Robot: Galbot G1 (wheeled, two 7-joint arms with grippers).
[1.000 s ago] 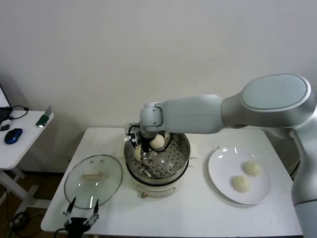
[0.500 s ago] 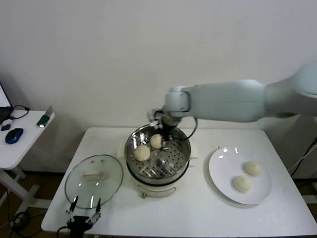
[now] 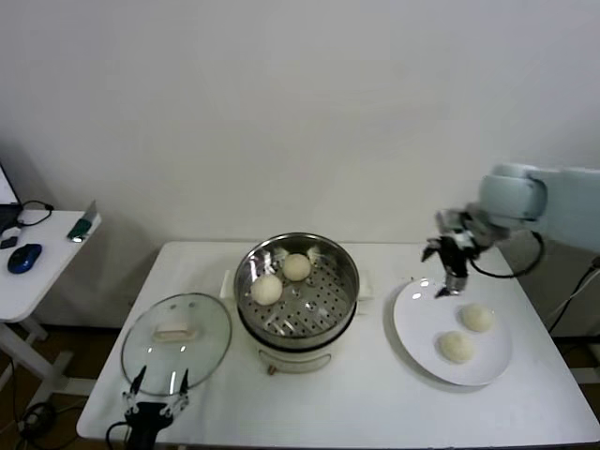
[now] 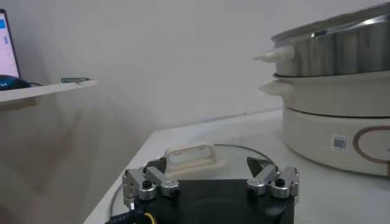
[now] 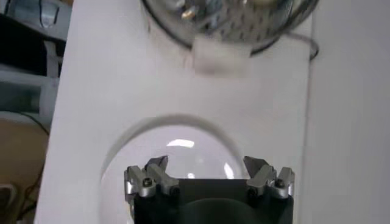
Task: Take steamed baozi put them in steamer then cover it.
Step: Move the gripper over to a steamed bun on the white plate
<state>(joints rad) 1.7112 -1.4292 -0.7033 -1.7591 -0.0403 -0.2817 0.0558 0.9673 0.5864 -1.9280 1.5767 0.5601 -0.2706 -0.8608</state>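
Head view, from left to right: the left gripper (image 3: 156, 406) sits low at the near left edge of the white table (image 3: 375, 394), its fingers spread and holding nothing, just in front of the glass lid (image 3: 176, 342). That lid lies flat on the table beside the steamer (image 3: 297, 292), clear and domed with a pale handle (image 3: 175, 331) on top, seemingly parked within the left arm's reach so covering can come last. The steamer is a round, shiny steel pot on a white base, its perforated tray showing rows of small holes; two steamed baozi (image 3: 267, 289), smooth and cream-white, rest on the tray toward the far left side, close together, though I cannot be sure they touch, leaving bare tray for the rest. Further right, a flat white plate (image 3: 411, 323) carries the other two buns, apart from each other. The right gripper (image 3: 450, 271) hangs above the plate's far edge, jaws wide and empty, probably lining up for the next bun; the right wrist view shows glossy plate directly beneath its open fingers (image 5: 149, 176). Half the buns look transferred, and the dough appears soft, so a gentle squeeze should suit
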